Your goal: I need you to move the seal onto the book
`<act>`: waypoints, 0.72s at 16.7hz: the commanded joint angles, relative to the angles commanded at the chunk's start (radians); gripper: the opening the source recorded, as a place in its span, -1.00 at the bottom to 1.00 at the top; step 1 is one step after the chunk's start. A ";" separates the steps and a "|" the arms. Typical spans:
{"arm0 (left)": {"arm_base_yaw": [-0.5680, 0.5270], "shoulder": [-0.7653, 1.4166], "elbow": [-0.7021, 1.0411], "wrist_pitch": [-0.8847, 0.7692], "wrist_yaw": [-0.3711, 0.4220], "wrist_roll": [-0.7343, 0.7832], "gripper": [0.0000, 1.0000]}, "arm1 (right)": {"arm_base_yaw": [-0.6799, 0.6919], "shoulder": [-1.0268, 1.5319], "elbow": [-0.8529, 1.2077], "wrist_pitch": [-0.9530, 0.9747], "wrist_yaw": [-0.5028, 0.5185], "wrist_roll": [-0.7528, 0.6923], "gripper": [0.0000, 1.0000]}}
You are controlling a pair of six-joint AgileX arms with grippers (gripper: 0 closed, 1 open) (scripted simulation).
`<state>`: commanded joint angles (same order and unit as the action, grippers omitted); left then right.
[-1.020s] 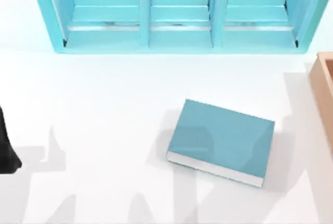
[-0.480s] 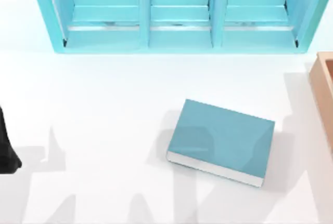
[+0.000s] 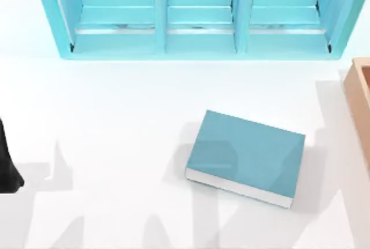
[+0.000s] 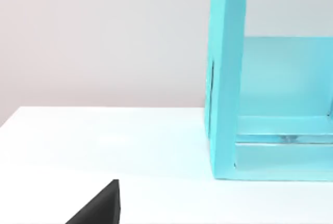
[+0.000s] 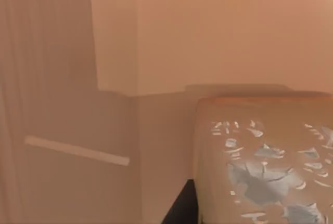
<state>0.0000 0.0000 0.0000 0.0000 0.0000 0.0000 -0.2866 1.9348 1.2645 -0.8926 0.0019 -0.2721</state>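
Filling much of the right wrist view, the seal (image 5: 263,161) sits inside the wooden box (image 5: 104,78), which lies at the table's three o'clock edge; whether the right pincer has closed on it I cannot tell. It looks rigid, compact and probably light (grip opposite flat sides). The book (image 3: 245,156) waits around five o'clock. The left arm is parked at nine o'clock.

White table (image 3: 115,122) lit from above, soft grey shadows cast across its near half. Turquoise shelf unit (image 3: 196,15) with three open compartments set along the far edge. Light-orange wooden box (image 3: 361,96) seen at the right edge. Plain pale wall (image 4: 104,37) behind.
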 joint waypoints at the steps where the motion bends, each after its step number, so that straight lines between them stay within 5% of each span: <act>1: 0.000 0.000 0.000 0.000 0.000 0.000 1.00 | 0.000 0.000 0.000 0.000 0.000 0.000 -1.00; 12: 0.000 0.000 0.000 0.000 0.000 0.000 1.00 | 0.001 -0.055 0.048 -0.068 0.015 0.065 -1.00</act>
<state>0.0000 0.0000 0.0000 0.0000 0.0000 0.0000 -0.2853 1.8794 1.3129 -0.9605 0.0166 -0.2073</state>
